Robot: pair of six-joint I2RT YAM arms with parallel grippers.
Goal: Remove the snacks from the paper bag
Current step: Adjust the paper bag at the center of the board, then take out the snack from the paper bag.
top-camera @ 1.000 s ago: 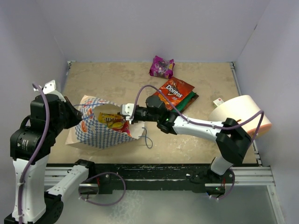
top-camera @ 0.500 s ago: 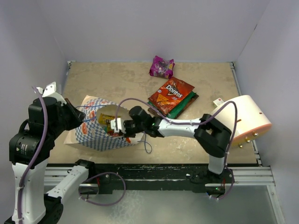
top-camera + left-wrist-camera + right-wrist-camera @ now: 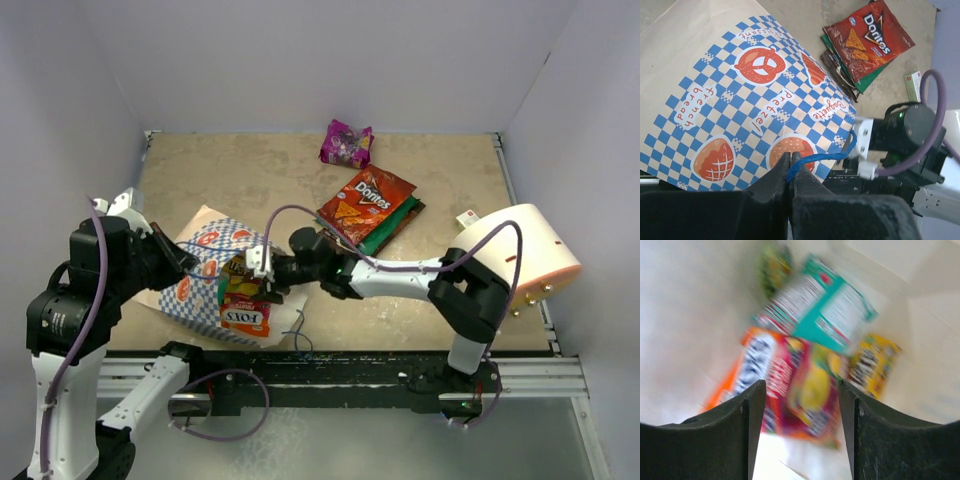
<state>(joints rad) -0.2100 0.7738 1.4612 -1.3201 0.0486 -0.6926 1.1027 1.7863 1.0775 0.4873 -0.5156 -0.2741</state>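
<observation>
Snacks [image 3: 245, 314] lie in the paper bag's [image 3: 196, 262] mouth, Doritos packet [image 3: 368, 201] behind-right.

Says "Doritos" on the red chip packet [image 3: 870, 32]. Says "FOX'S" on the orange packet [image 3: 245, 317]. Printed on the paper bag [image 3: 765, 100]: "Pretzel", "French bread", "Baguette", "Croissant".

I work in a lab test cell: plain pale lilac panel walls [image 3: 330, 60] box in my beige speckled tabletop [image 3: 250, 180], with a silver aluminium rail [image 3: 540, 375] along its near edge.

Top cam high at near edge, looking down on table [image 3: 250, 185], L wrist cam close over paper bag [image 3: 755, 90], R wrist cam tight on blurry snacks [image 3: 805, 365], bag shared w/ top.
</observation>
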